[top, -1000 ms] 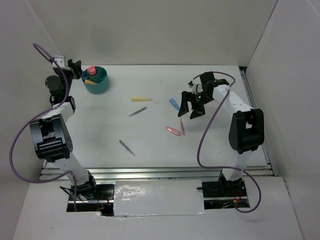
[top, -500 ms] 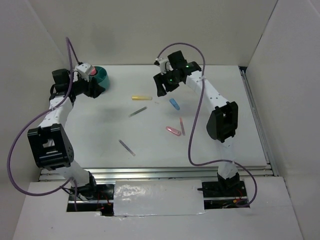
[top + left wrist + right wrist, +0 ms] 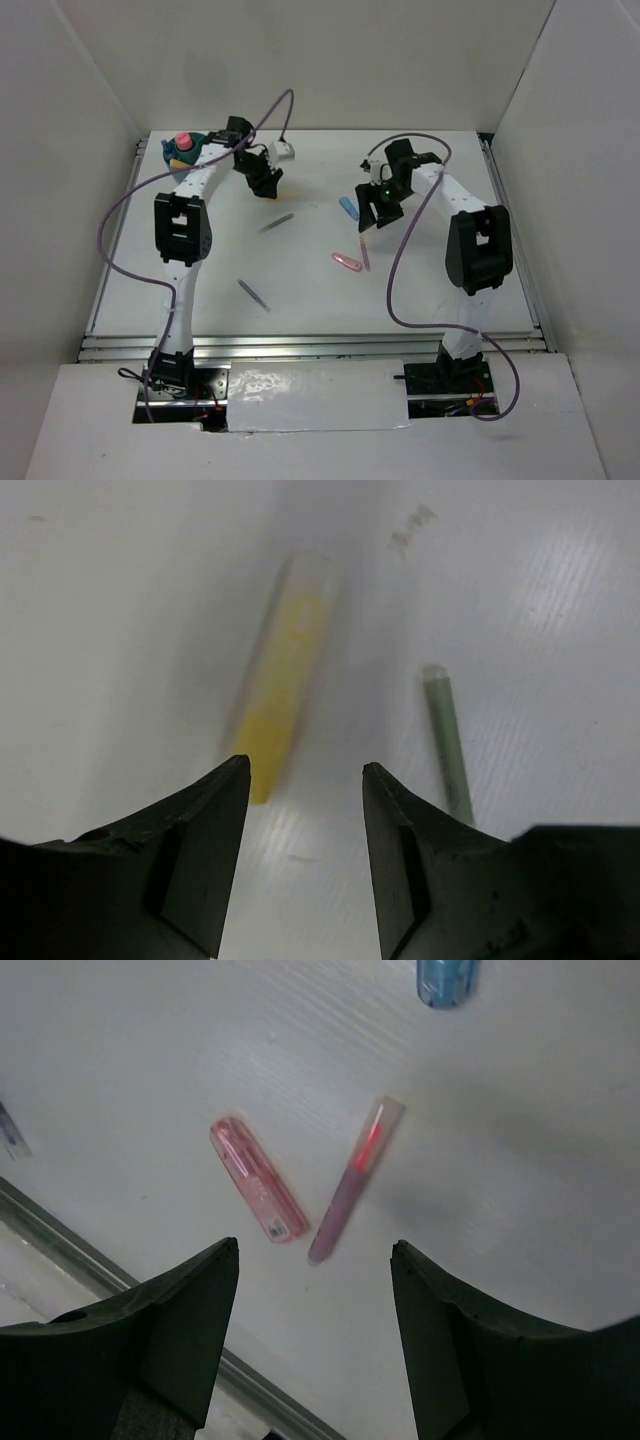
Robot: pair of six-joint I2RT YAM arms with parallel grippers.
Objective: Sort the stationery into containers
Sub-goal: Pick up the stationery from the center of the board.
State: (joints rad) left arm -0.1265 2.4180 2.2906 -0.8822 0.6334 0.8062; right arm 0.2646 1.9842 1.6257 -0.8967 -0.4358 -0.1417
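tub (image 3: 170,150) 1, round teal plastic | highlighter (image 3: 283,680) 1, yellow cylinder | thin pens 3: grey pen (image 3: 447,742), pink pen (image 3: 355,1178), purple pen (image 3: 253,294) | clip (image 3: 257,1192) 1, translucent pink | blue piece (image 3: 446,980) 1 | left fingers (image 3: 215,820), right fingers (image 3: 200,1300) spread, empty

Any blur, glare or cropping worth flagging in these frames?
Left wrist: the yellow highlighter looks soft and smeared, the grey-green pen beside it a little crisper. Right wrist: the pink clip and thin pen are sharp; the blue piece is cut off at the top edge. Top external: even light, glare on the shiny strip at the near edge.
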